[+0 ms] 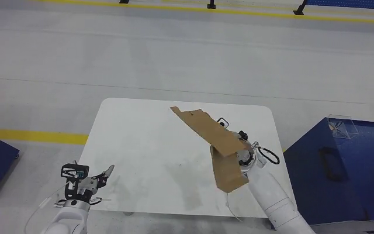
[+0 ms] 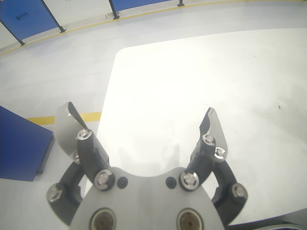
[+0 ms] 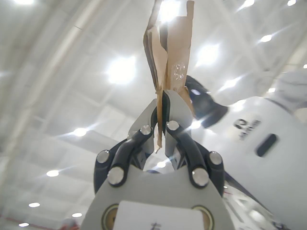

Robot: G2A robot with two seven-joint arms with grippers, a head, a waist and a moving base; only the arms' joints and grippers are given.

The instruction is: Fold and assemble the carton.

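The brown cardboard carton (image 1: 217,145) is flat and unfolded, held up in the air over the right side of the white table (image 1: 146,158). My right gripper (image 1: 241,153) is shut on its edge, wrist turned upward; in the right wrist view the carton (image 3: 169,56) rises edge-on from between the closed fingers (image 3: 161,106) against the ceiling. One flap hangs down toward the table's front right. My left gripper (image 2: 141,118) is open and holds nothing, low at the table's front left corner (image 1: 93,178).
A blue box (image 1: 333,169) stands on the floor right of the table, another blue box (image 2: 21,144) left of it. Blue and white barrier panels (image 2: 72,3) line the far floor. The table's middle and left are bare.
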